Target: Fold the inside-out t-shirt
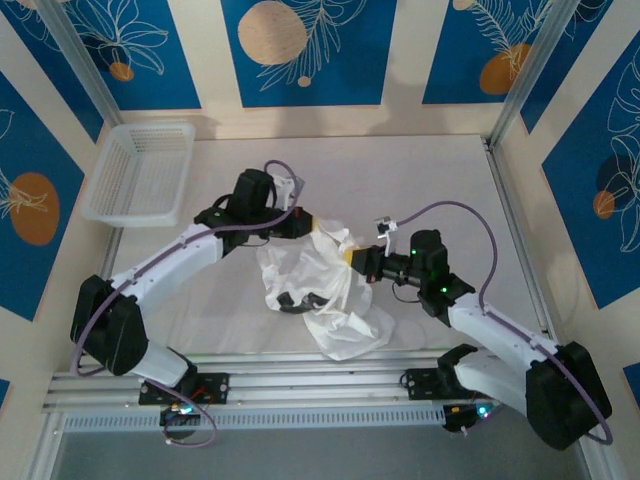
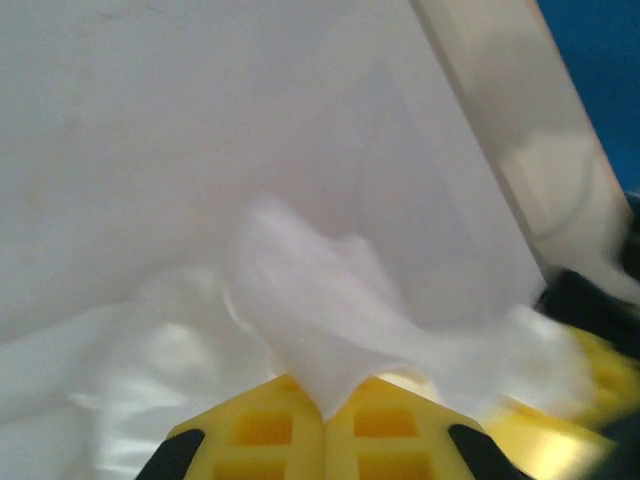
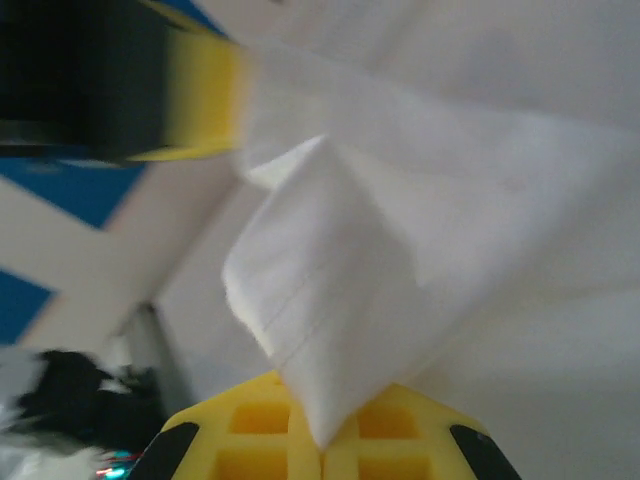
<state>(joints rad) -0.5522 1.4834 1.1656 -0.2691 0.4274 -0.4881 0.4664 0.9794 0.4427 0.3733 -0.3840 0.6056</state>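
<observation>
Left tool (image 2: 325,405) and right tool (image 3: 322,425) pinch t-shirt (image 1: 335,295) edges.

The left fingers (image 2: 262,432) are pressed together on a fold of the white t-shirt (image 2: 320,310).

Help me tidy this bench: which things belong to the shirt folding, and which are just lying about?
In the job: t-shirt, crumpled; left pincer and right pincer, both shut on it.
Lying about: basket, far left corner.
</observation>
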